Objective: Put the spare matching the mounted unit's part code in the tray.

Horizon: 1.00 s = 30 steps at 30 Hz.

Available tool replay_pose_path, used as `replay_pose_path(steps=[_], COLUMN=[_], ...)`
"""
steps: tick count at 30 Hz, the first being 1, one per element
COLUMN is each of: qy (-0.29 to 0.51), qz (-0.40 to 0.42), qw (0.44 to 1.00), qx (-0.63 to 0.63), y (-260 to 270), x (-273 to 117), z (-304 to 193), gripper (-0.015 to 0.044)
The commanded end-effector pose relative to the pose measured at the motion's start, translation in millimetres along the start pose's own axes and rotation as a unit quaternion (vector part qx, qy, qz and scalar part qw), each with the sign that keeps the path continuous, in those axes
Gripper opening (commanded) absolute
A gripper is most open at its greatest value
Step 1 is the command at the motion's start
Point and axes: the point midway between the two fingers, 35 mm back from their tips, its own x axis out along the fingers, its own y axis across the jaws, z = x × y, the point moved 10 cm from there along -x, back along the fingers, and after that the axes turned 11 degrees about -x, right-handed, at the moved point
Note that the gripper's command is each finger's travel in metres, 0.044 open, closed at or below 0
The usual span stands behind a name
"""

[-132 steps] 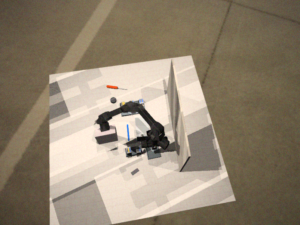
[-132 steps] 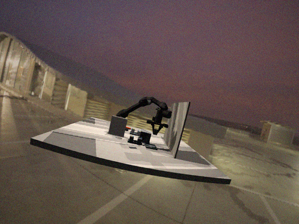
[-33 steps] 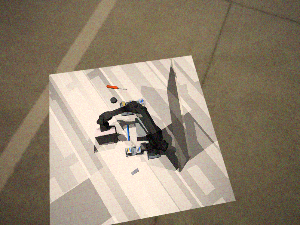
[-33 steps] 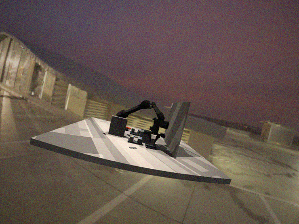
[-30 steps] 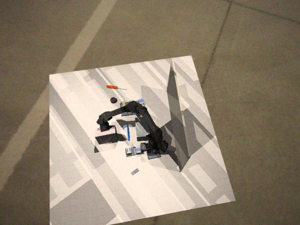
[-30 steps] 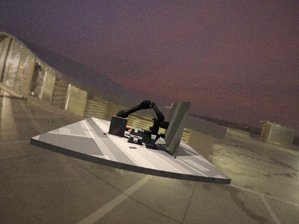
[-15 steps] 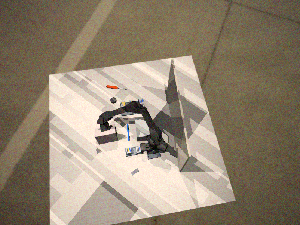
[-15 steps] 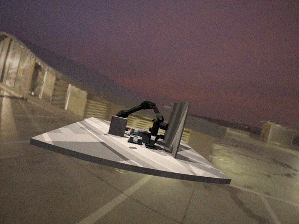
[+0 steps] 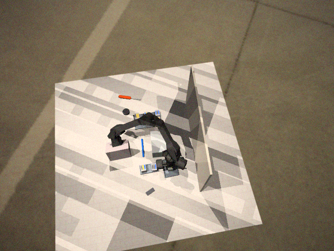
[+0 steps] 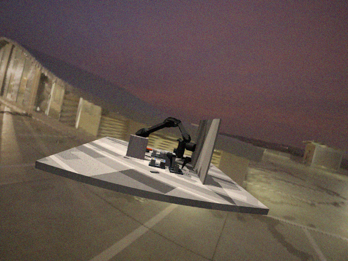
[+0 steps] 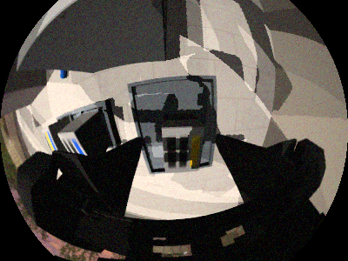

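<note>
The tray [image 9: 171, 174] [image 11: 148, 97] is a shallow grey rectangle with a raised rim. A spare [image 10: 176, 168] [image 11: 177, 148], a dark block with a grey slotted face and a yellow stripe, stands in the tray, at its near side in the wrist view. My gripper [image 10: 177, 165] [image 11: 180, 140] is open around the spare, with a gap on each side, low over the tray. In the top view the arm hides most of the spare. I can make out no part code, and I cannot tell which thing is the mounted unit.
A rack [image 9: 148, 169] beside the tray holds two striped units [image 9: 143, 167] [image 9: 153, 166]. Another rack [image 9: 144, 126] with units stands behind. A tall panel [image 9: 203, 154] [image 10: 209, 152] stands right of the arm. A grey block [image 9: 157, 154], blue rod [image 9: 142, 148], screwdriver [image 9: 124, 97] and black disc [image 9: 125, 111] also show.
</note>
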Motion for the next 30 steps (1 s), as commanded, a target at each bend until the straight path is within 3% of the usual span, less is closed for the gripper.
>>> replay_pose_path(steps=[1, 6, 30], qy=[0.002, 0.001, 0.006], qz=[-0.001, 0.000, -0.009], qw=[1.000, 1.000, 1.000], qx=[-0.001, 0.002, 0.004], y=[-2.4, 0.9, 2.0], x=[-24.5, -103.9, -111.6], z=[-2.0, -0.3, -0.3], gripper=[0.0440, 0.0440, 0.0440])
